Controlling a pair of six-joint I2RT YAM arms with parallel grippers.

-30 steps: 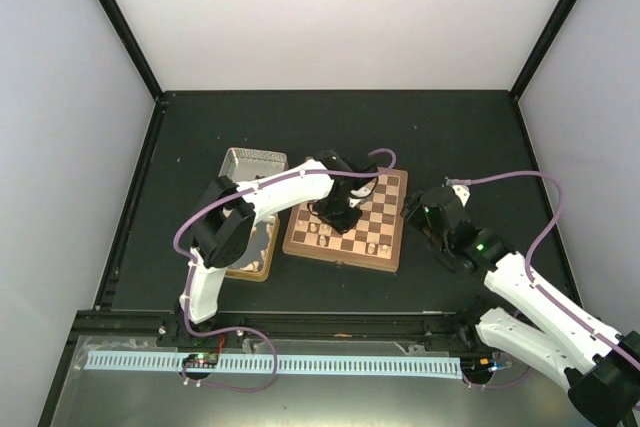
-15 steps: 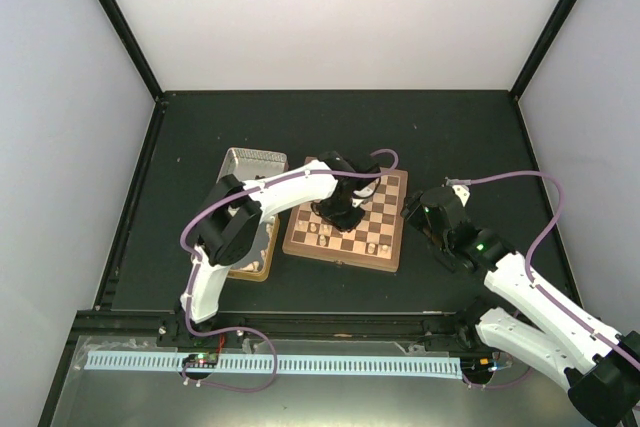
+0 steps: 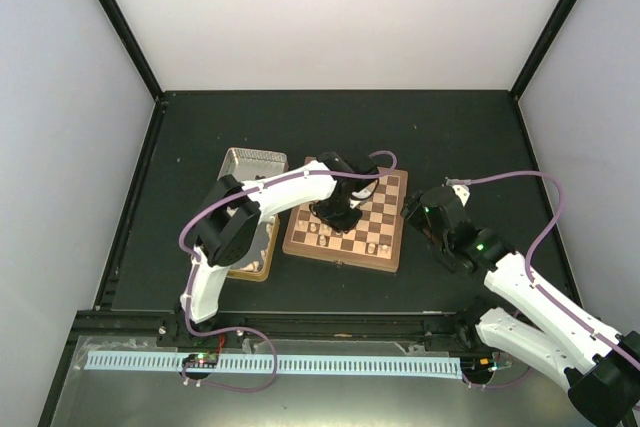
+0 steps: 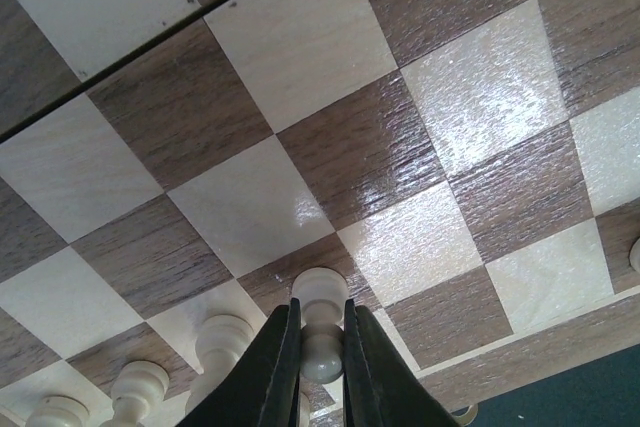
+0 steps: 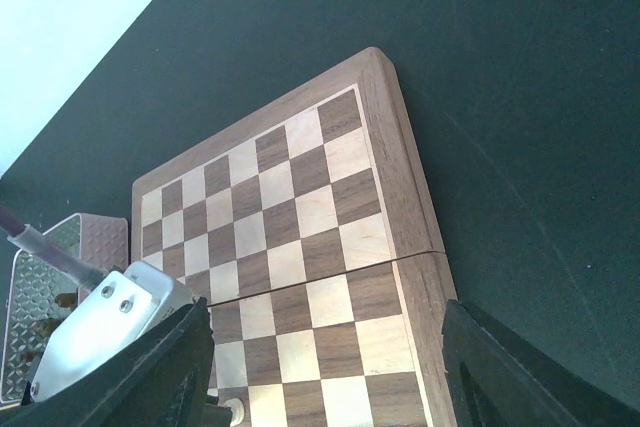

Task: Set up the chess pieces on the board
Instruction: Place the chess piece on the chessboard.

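1. Over the left half of the board [image 3: 365, 209], at about 9 o'clock from its middle in the top view, the left gripper [image 4: 320, 322] is pinched tight on the stem of one cream chess piece [image 4: 320, 287]. The piece's round head shows above the fingertips.
2. The piece is held upright, probably so that it can stand on a square without toppling. Its foot shows just beyond the fingertips, but I cannot tell whether it touches the wood.
3. At 7 to 8 o'clock from it in the wrist view, more cream pieces [image 4: 225, 339] stand in a line along the board's border. The held one is likely to join that row, or the rank in front of it.
4. The right gripper [image 5: 325, 327] waits at 3 o'clock of the board, jaws spread wide and holding nothing. It is probably parked there to stay clear of the working arm.
5. A silver tin [image 3: 252, 161] lies at 10 o'clock of the board, within the left arm's reach.
6. Most squares are bare, so the job seems far from finished.
7. No brand, label or writing can be read on anything.
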